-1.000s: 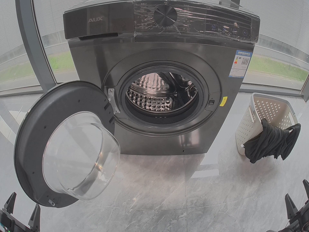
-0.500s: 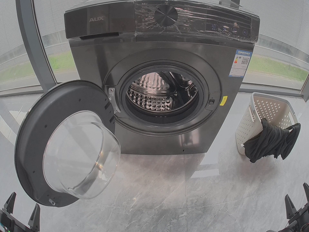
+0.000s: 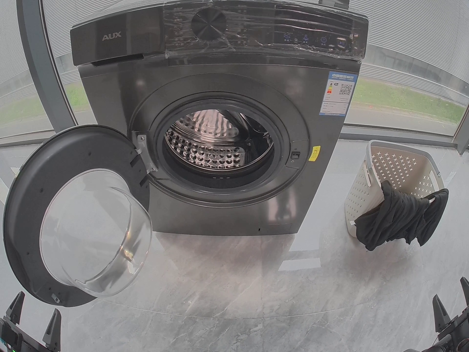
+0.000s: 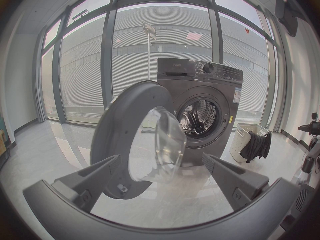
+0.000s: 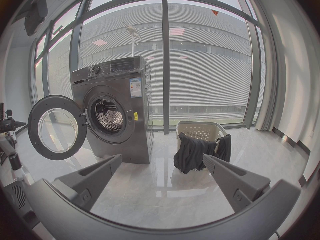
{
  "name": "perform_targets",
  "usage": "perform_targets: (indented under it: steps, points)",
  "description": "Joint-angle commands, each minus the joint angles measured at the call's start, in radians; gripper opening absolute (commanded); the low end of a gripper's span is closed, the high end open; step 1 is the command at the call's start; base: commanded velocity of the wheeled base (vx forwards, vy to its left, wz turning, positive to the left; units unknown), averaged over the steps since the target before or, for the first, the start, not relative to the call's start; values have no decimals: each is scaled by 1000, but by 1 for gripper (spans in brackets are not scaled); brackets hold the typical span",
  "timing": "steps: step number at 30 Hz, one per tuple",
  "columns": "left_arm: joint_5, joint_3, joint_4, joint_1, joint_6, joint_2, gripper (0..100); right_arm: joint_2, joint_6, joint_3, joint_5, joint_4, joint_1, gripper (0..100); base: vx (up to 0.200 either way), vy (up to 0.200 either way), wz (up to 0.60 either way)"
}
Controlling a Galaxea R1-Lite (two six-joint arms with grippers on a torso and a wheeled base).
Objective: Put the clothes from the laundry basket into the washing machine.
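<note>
Nearest to me, the left claw [image 3: 34, 314] is sitting low at the left edge of the head view with its fingers spread wide. The right claw [image 3: 450, 297] is sitting low at the right edge, spread wide as well, and neither is gripping anything. Both are hovering over the pale marble floor [image 3: 234, 289], well apart from everything else.

Further out on the left, the round door [image 3: 29, 211] of the washing machine [image 3: 220, 79] is hanging fully open on its hinge, its clear glass bowl [image 3: 93, 231] bulging toward me. Behind it the grey machine is standing on the floor, and I'm looking straight into its shiny steel drum [image 3: 210, 138].

To the machine's right, near its front corner but apart from it, the white laundry basket [image 3: 364, 187] is standing on the floor. The clothes [image 3: 398, 218] — one dark bundle of fabric — are draping over its near rim and hanging down the outside.

Beyond everything, tall windows [image 3: 415, 35] are showing a grey building outside.
</note>
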Motion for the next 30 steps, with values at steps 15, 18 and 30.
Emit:
perform_targets:
  steps: [15,18,30]
  points:
    - [0,15,0,0,-2,-13,100,-11,0,10,1,1,0,100,80,-40,0]
    - [0,15,0,0,-3,-13,100,-11,0,10,1,1,0,100,0,0,0]
    - [0,15,0,0,-3,-13,100,-11,0,10,2,1,0,100,0,-100,0]
